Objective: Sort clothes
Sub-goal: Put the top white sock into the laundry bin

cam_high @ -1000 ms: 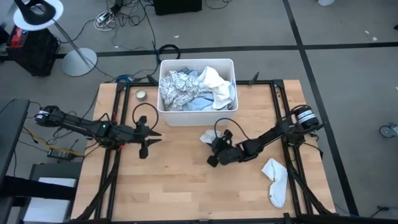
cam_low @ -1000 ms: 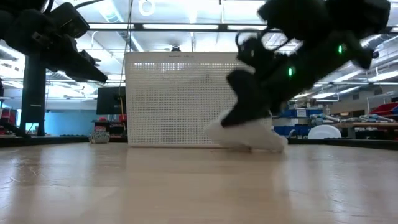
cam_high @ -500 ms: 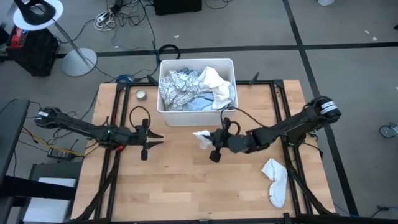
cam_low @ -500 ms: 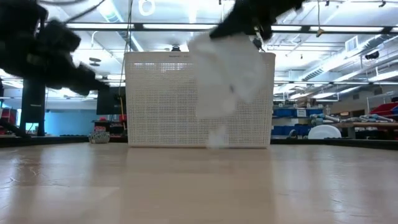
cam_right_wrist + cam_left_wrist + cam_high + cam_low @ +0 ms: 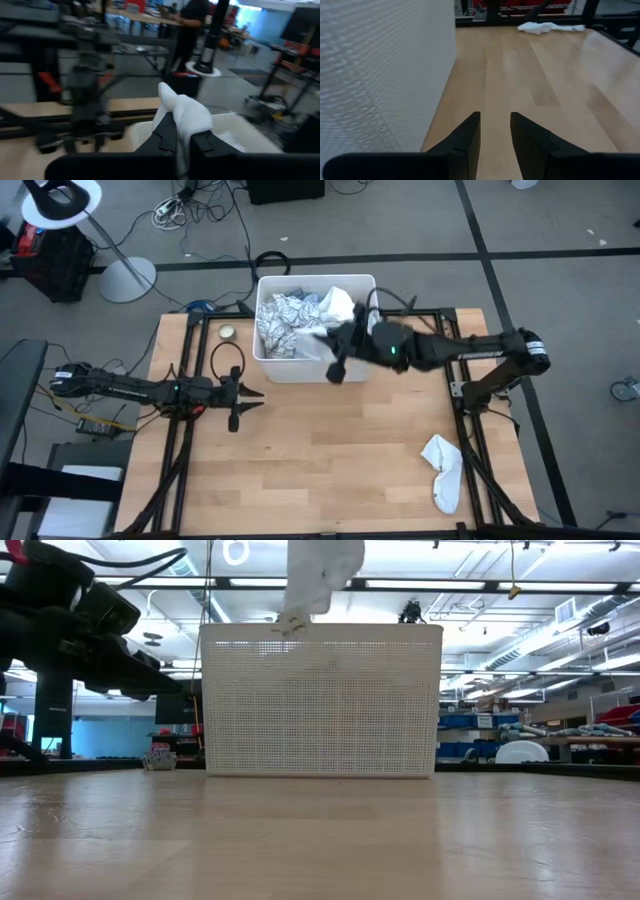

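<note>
One white sock is pinched between the closed fingers of the right gripper, which hangs over the front edge of the tub. In the low view the sock dangles just above the tub's rim, its lower tip about level with it. A second white sock lies on the table near the right front corner, well apart from the tub. More clothes fill the tub.

The step in hand looks like carrying the sock over the tub to drop it in. To do it well, the gripper should travel further over the pile before letting go, so the hanging end clears the front wall and does not catch on it or slide back onto the table. Release should come only once the whole sock hangs inside the walls.

The left gripper waits low over the table beside the tub's left front corner, fingers a little apart and holding nothing.

Only the low view shows how high the sock hangs against the rim; the high view alone shows the pile inside. The left wrist view catches the far sock across the table.
</note>
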Action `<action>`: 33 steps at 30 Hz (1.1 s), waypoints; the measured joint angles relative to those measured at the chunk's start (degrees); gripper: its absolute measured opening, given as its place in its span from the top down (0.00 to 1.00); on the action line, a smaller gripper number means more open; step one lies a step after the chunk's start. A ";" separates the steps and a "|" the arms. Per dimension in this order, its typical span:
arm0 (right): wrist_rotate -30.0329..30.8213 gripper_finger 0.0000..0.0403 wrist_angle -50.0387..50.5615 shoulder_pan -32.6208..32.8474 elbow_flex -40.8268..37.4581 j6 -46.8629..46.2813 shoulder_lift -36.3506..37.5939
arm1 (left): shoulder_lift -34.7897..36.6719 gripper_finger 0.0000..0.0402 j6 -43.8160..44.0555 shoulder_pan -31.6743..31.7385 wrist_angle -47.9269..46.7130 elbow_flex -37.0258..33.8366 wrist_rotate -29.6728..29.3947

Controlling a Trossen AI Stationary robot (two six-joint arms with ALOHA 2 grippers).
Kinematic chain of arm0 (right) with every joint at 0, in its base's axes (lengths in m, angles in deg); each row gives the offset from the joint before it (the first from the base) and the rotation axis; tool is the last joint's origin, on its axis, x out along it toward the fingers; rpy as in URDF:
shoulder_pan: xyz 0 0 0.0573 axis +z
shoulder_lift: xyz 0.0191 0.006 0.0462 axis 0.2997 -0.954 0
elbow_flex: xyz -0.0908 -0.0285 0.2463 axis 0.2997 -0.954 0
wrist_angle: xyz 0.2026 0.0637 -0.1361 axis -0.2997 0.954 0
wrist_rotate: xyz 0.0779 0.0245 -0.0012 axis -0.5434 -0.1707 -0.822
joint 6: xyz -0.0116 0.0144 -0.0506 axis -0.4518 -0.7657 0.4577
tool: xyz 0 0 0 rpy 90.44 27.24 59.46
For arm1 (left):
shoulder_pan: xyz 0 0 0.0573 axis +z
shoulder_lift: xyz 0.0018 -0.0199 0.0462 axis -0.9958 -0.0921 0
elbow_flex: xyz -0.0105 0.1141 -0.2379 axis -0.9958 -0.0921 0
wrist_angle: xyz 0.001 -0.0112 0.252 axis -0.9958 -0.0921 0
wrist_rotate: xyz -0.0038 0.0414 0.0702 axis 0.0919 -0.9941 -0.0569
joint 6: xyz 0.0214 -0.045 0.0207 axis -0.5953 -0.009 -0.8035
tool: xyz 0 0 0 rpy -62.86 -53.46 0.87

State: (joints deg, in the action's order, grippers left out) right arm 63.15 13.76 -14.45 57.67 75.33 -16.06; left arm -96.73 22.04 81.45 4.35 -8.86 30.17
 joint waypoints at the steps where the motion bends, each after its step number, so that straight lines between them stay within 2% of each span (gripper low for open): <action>1: -0.34 0.99 1.14 -1.45 0.80 0.08 0.02 | 0.00 0.72 0.00 0.43 -0.04 0.00 0.00; 4: -1.98 0.99 2.66 -5.68 1.32 0.12 -0.01 | 0.04 0.72 0.00 1.54 -0.24 0.00 0.02; 10: -10.03 0.99 5.75 -12.71 1.30 -3.78 -1.97 | 3.15 0.72 0.07 2.17 -2.34 0.00 0.95; 18: -10.77 0.96 9.87 -16.15 1.06 -6.23 -4.77 | 13.78 0.72 0.04 2.16 -11.41 0.07 1.42; 27: -10.79 0.84 15.55 -18.05 0.97 -9.49 -4.97 | 24.04 0.72 0.42 2.16 -17.00 0.17 1.64; 33: -10.79 0.70 19.42 -18.30 0.99 -9.69 -4.97 | 26.23 0.72 0.19 2.16 -17.54 0.20 3.40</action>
State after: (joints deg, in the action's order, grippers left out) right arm 52.36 33.18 -32.75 58.66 65.64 -21.03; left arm -70.51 22.22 83.61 -13.19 -8.66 33.57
